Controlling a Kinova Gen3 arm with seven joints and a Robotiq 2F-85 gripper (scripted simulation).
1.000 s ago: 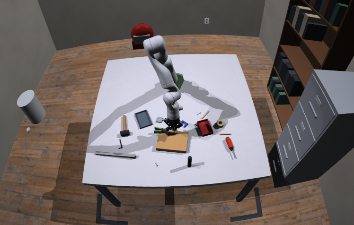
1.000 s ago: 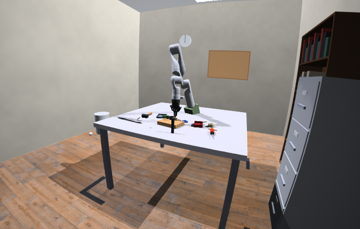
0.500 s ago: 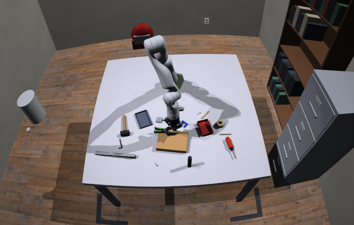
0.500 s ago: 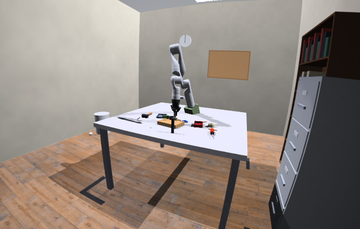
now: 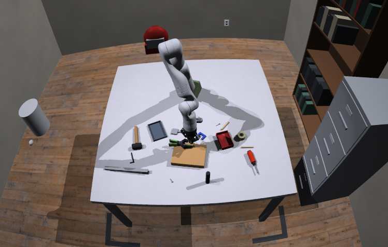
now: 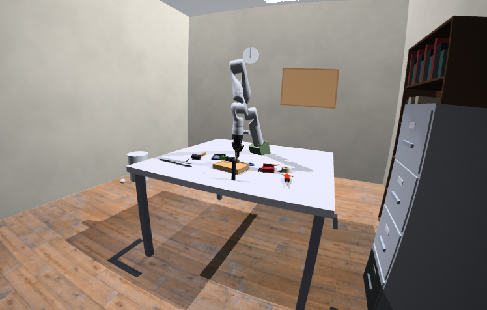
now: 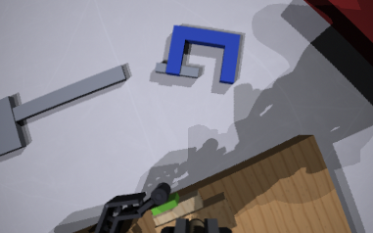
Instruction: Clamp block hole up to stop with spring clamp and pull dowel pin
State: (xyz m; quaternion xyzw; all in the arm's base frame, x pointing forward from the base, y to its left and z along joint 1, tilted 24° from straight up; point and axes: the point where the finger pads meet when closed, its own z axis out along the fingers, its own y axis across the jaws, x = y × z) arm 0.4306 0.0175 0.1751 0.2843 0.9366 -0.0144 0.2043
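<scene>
My gripper [image 5: 190, 143] [image 6: 236, 158] [image 7: 196, 227] points straight down over the back of the bench board [image 5: 189, 159] [image 6: 226, 167] [image 7: 285, 178], its fingers nearly together on the thin dowel pin, which they mostly hide. The small wooden block is under the fingers, largely hidden. A pale wooden bench stop [image 7: 190, 204] shows just behind it. The spring clamp [image 5: 184, 143] [image 7: 123, 203] reaches in from the left, with a green pad [image 7: 166, 205] against the stop's back. Its front jaw is hidden. Whether anything lies between stop and block cannot be seen.
Behind the board lie a blue U-shaped piece [image 5: 202, 134] [image 7: 207, 37] and a grey flat tool [image 5: 174, 131] [image 7: 72, 93]. A red bin [image 5: 224, 140] stands to the right, a dark tray [image 5: 157, 131] and a mallet [image 5: 136, 145] to the left. A black cylinder [image 5: 207, 177] stands in front.
</scene>
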